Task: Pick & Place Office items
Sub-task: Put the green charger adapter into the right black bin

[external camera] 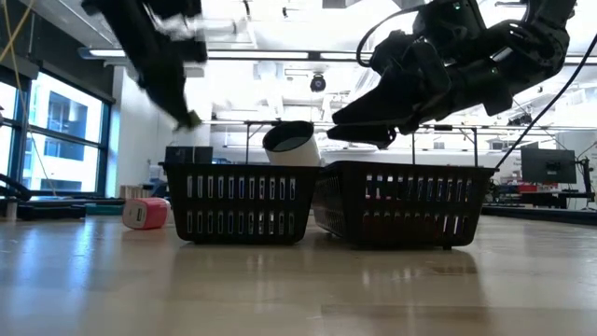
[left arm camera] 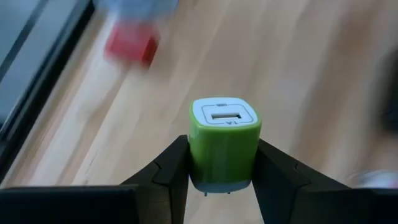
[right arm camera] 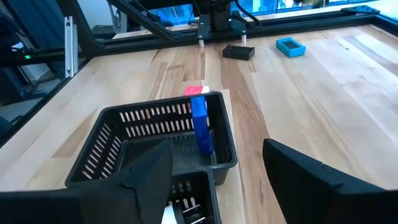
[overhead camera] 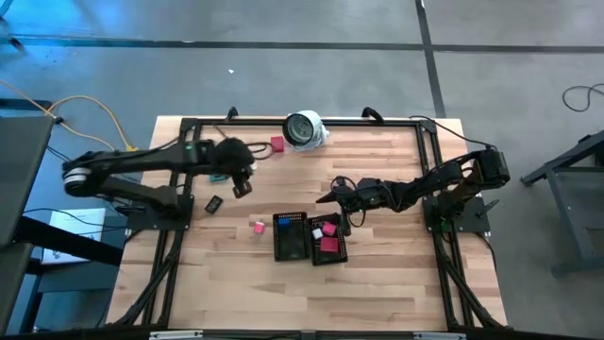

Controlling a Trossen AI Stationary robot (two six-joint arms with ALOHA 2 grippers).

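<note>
My left gripper (overhead camera: 243,181) hangs above the table's left half, shut on a small green charger cube (left arm camera: 224,134) with a white face. My right gripper (overhead camera: 332,194) stands open over the two black mesh trays (overhead camera: 277,238) (overhead camera: 342,247), its fingers apart above a tray (right arm camera: 124,134) that holds a blue piece (right arm camera: 199,127). The right tray holds pink and red pieces (overhead camera: 327,236). On the wood lie a pink piece (overhead camera: 258,227), a red piece (overhead camera: 276,144), a blue piece (right arm camera: 290,46) and a black piece (overhead camera: 214,203). My left gripper pinches the green cube by two opposite side faces (left arm camera: 198,155) between its two fingers. The fingers slant downward, and the cube's white face with its slot (left arm camera: 224,115) points up, back toward the wrist. The cube is lifted clear of the table.
A large round white-and-grey object (overhead camera: 305,129) sits at the table's far edge. A black frame (overhead camera: 179,189) runs around the tabletop. Bare wood lies in front of the trays toward the near edge.
</note>
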